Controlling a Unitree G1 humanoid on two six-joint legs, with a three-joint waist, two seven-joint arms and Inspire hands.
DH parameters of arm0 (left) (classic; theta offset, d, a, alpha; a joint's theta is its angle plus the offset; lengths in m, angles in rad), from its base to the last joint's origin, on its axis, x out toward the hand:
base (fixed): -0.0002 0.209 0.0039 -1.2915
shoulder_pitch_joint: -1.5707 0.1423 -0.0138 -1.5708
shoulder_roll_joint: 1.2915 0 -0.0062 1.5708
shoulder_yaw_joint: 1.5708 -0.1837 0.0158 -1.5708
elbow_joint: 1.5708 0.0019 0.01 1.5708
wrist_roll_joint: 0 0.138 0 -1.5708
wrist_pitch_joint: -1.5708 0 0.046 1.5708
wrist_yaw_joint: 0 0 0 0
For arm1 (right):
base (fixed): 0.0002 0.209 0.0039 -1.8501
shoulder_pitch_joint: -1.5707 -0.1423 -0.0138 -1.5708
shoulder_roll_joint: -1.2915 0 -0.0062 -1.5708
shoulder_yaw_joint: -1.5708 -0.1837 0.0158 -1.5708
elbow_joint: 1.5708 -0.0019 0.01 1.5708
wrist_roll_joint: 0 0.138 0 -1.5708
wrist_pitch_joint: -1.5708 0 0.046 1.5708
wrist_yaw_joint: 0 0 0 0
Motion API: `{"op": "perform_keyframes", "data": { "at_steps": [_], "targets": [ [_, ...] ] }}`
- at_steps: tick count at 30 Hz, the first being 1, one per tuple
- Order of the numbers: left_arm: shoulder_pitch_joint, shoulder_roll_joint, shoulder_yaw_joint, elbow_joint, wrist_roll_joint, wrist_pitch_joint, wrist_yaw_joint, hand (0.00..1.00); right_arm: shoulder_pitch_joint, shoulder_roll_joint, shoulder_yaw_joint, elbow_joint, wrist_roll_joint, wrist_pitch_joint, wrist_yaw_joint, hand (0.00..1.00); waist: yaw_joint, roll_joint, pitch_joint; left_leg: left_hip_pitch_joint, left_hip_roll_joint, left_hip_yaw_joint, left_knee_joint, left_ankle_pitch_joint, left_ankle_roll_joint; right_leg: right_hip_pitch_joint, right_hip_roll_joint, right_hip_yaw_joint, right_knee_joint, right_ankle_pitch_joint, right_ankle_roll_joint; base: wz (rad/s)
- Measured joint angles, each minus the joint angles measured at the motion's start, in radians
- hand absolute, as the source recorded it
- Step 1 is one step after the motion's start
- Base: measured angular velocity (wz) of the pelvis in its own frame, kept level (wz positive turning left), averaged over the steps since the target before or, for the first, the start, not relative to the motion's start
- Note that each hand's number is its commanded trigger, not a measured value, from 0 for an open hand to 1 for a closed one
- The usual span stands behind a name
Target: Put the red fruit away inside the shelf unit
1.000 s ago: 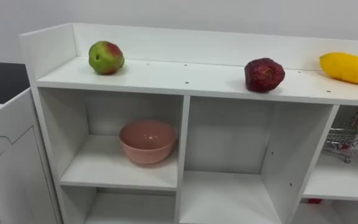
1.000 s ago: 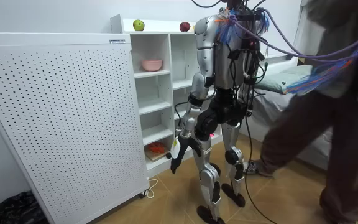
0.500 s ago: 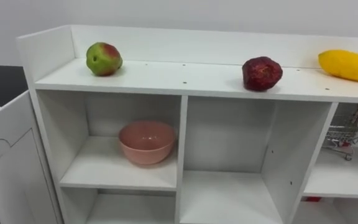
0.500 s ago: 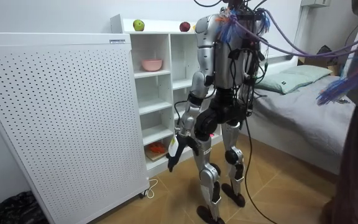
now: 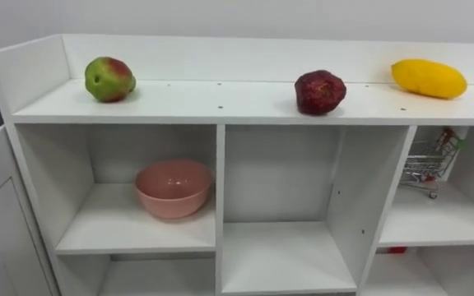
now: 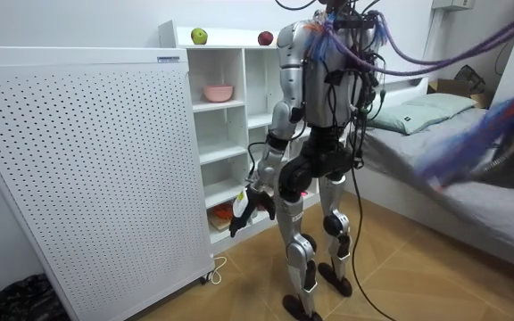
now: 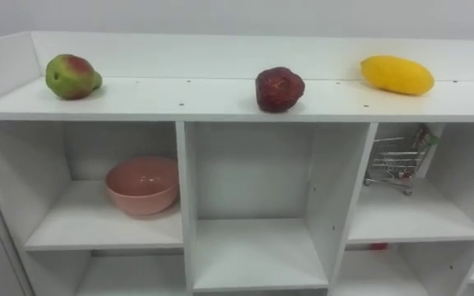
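Standing spot: upright before the closet (image 5: 220, 164), facing its middle columns.
Left hand (image 6: 244, 209): hangs low beside the thigh, level with the closet's lower shelves. No fruit seen in it. The fingers are wide open.
Bowl (image 5: 173, 187): pink, upright, in the upper-left compartment.
Cart (image 5: 425, 164): small wire one, in the upper-right compartment.
Fruit: all three sit on the top shelf (image 5: 220, 103), well apart from each other. Green fruit (image 5: 109, 79) at the left end, red fruit (image 5: 319, 91) right of the middle, yellow fruit (image 5: 429, 78) toward the right.
Key relation: every fruit lies above and ahead of the hanging fingers, well apart from them. Judged: the arm must rise before any reach.
Axis: the yellow fruit's long axis runs left-right along the shelf. The green and red ones are roundish.
Nearer arm: judged, green fruit falls to the left arm's side, yellow to the right arm's, red between.
Stage: judged early, since no fruit is in a compartment yet.
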Motion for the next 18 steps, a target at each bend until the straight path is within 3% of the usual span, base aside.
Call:
{"op": "perform_keyframes", "data": {
  "at_steps": [1,9,13,18],
  "targets": [
    [0.001,0.0,-0.01,-0.003,0.0,-0.001,0.008,0.0,-0.003,0.0,0.0,-0.067,-0.013,-0.007,-0.025,0.0,0.002,-0.001,-0.0032,0.002,0.0,0.001,0.0,0.0,0.0,-0.001,0.001,0.007,0.0,0.0,0.0,-0.09],
    [0.034,0.002,-0.049,-0.006,-0.001,0.0,0.005,0.0,-0.003,0.0,0.003,-0.432,-0.228,-0.027,-0.149,0.0,0.006,-0.004,-0.0046,-0.004,0.0,-0.007,0.001,0.0,0.0,-0.007,0.004,0.026,0.001,0.0,0.0,-0.1],
    [0.038,0.0,-0.05,-0.03,0.004,-0.004,-0.004,0.0,-0.01,-0.008,0.003,-0.612,-0.238,-0.051,-0.175,0.0,0.015,0.0,-0.0034,-0.006,0.0,-0.01,0.001,0.0,0.0,-0.009,0.005,0.025,0.001,0.0,0.0,0.0],
    [0.041,0.006,-0.09,-0.038,0.007,-0.012,-0.012,0.0,-0.041,-0.011,0.042,-0.709,-0.237,-0.078,-0.2,0.0,0.03,0.004,-0.0034,-0.005,0.0,-0.01,0.001,0.0,0.0,-0.009,0.005,0.022,0.002,0.001,-0.001,0.0]
  ]
}}
